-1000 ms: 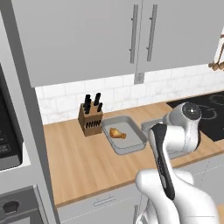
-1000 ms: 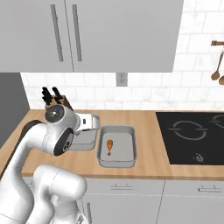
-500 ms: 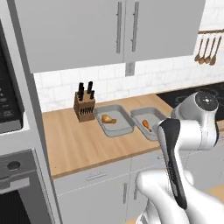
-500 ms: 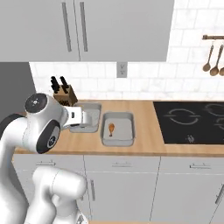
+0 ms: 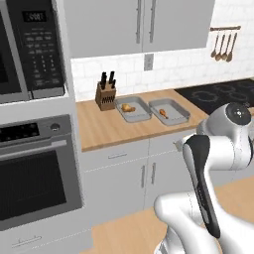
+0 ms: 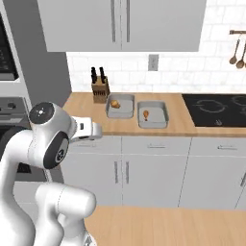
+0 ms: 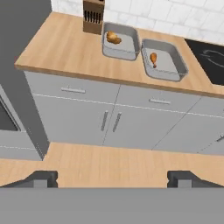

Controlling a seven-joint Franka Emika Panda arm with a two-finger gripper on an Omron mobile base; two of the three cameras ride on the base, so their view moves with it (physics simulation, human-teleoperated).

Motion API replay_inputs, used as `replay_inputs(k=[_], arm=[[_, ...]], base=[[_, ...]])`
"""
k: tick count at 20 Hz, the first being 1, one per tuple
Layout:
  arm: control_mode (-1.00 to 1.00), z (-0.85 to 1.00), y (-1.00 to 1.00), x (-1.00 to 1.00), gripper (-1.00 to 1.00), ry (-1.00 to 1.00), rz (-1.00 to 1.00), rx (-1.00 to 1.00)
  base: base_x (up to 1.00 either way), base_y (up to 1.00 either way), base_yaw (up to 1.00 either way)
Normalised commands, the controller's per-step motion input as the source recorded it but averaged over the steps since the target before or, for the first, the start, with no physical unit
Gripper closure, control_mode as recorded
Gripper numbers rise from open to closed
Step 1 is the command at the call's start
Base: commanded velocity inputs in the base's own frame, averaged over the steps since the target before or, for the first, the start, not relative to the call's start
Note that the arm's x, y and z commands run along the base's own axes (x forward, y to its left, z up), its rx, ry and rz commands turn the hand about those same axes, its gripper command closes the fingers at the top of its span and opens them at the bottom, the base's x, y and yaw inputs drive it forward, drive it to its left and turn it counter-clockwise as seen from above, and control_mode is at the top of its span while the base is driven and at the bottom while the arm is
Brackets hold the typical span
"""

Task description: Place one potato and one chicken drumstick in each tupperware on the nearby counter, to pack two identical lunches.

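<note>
Two grey tupperware trays sit side by side on the wood-grain tabletop [image 7: 65, 57], long sides nearly touching, between the knife block [image 7: 93, 16] and the black cooktop [image 7: 210, 54].

Left tray [image 7: 131, 41], hand view: just beside the knife block, which stands at its 10 o'clock. It holds an orange-brown drumstick together with a tan-yellow lump [image 7: 113, 38] up in the tray's 11 o'clock corner; the two overlap and I cannot separate them cleanly. The same tray [image 5: 141, 114] shows in the left base view, and again [image 6: 126, 111] in the right base view with the food toward its far left.

Right tray [image 7: 177, 65], hand view: one drumstick [image 7: 153, 58] lying at about 9 o'clock inside it, thick end toward the wall, thin end toward the tabletop's front edge. Seen also in the left base view [image 5: 163, 113] and the right base view [image 6: 145, 115]. The cooktop lies at this tray's 3 o'clock, apart from it.

End effector [image 7: 112, 178]: jaws spread wide, nothing between them. It hangs out in front of the grey cabinet doors [image 7: 109, 122], above the wooden floor [image 7: 113, 162], well apart from both trays, which lie at 12 o'clock in the hand view.

Wall behind the tabletop is white tile. Wooden utensils [image 5: 223, 44] hang at 2 o'clock in the left base view, above the cooktop.
</note>
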Motion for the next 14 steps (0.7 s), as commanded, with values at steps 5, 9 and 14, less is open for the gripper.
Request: replay_inputs(k=[5,9,14], arm=[[1.0,0.0,0.0,0.0,-1.0,0.0,0.0,0.0],[1.0,0.0,0.0,0.0,-1.0,0.0,0.0,0.0],[1.0,0.0,0.0,0.0,-1.0,0.0,0.0,0.0]], base=[[-0.9,1.0,0.02],[-0.79,1.0,0.0],[-0.78,1.0,0.0]])
